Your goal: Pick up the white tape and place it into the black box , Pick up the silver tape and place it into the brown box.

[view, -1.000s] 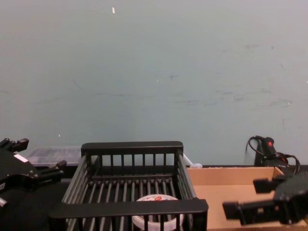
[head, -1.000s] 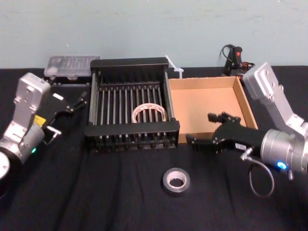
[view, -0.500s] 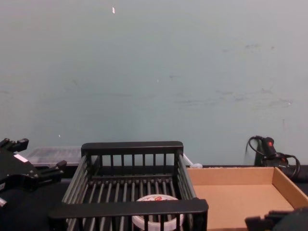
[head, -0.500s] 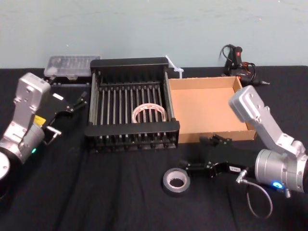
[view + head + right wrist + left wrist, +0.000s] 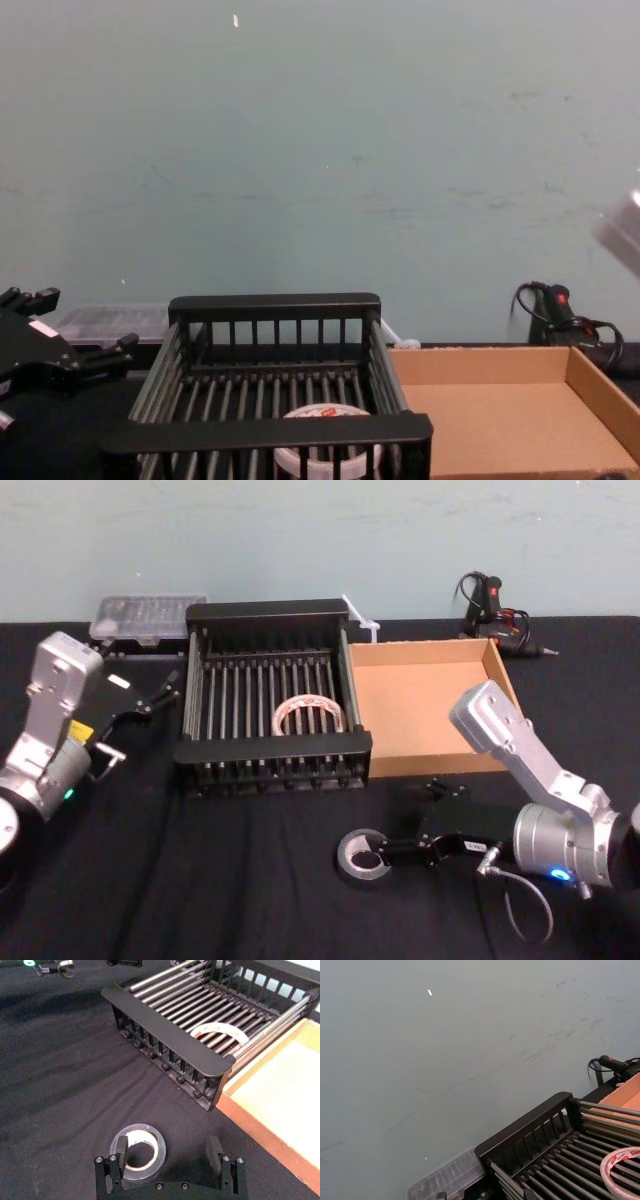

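The right claw (image 5: 403, 820) sits low over the black cloth (image 5: 230, 880) on the near side, released and spread wide. One finger lies over the rim of the silver tape (image 5: 345, 852), the other over bare cloth toward the cardboard box (image 5: 420, 650). The tape lies flat, near of the black crate (image 5: 272, 750). The white tape (image 5: 283, 718) lies inside that crate. The left claw (image 5: 160, 692) hangs idle left of the crate, fingers apart.
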Action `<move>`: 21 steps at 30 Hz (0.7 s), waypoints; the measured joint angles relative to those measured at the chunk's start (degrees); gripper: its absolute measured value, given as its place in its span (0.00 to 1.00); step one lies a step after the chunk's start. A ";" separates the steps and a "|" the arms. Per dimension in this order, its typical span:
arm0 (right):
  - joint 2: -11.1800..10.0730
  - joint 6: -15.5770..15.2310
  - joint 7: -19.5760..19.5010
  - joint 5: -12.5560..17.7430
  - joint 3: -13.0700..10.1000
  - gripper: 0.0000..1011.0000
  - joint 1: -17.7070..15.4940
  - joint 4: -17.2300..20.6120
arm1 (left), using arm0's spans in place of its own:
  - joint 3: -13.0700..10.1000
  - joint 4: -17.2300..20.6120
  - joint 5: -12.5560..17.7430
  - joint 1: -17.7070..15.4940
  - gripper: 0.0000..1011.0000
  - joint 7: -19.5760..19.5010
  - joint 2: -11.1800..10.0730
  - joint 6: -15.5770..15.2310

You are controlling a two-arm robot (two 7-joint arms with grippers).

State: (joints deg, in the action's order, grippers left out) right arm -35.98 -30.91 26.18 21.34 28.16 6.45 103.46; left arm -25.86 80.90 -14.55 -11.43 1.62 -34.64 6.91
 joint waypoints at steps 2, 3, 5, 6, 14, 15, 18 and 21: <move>0.10 0.02 -0.04 -0.24 0.33 0.99 0.24 -0.40 | 0.00 0.00 0.00 0.00 0.99 0.00 0.00 0.00; 0.26 0.10 -0.08 -0.54 0.71 0.99 0.57 -0.88 | 0.00 0.00 0.00 -0.01 0.99 0.00 0.00 0.00; 0.38 0.24 -0.11 -0.84 1.05 0.99 0.84 -1.26 | 0.00 0.00 0.00 0.00 0.99 0.00 0.00 0.00; 0.54 0.42 -0.12 -1.22 1.41 0.99 1.15 -1.64 | 0.00 0.00 0.00 0.00 0.99 0.00 0.00 0.00; 1.76 0.89 0.01 -2.93 2.88 0.99 2.76 -3.86 | 0.00 0.00 0.00 0.00 0.99 0.00 0.00 0.00; 1.85 0.91 0.06 -3.04 2.96 0.99 2.86 -4.01 | 0.00 0.00 0.00 0.00 0.99 0.00 0.00 0.00; 2.13 0.95 0.28 -3.49 3.30 0.99 3.14 -4.52 | 0.00 0.00 0.00 0.00 0.99 0.00 0.00 0.00; 2.28 0.96 0.49 -3.80 3.48 0.99 3.29 -4.86 | 0.00 0.00 0.00 0.00 0.99 0.00 0.00 0.00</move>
State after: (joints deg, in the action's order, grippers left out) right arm -33.70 -29.95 26.67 17.55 31.64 9.74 98.59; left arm -25.86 80.90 -14.55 -11.43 1.62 -34.65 6.91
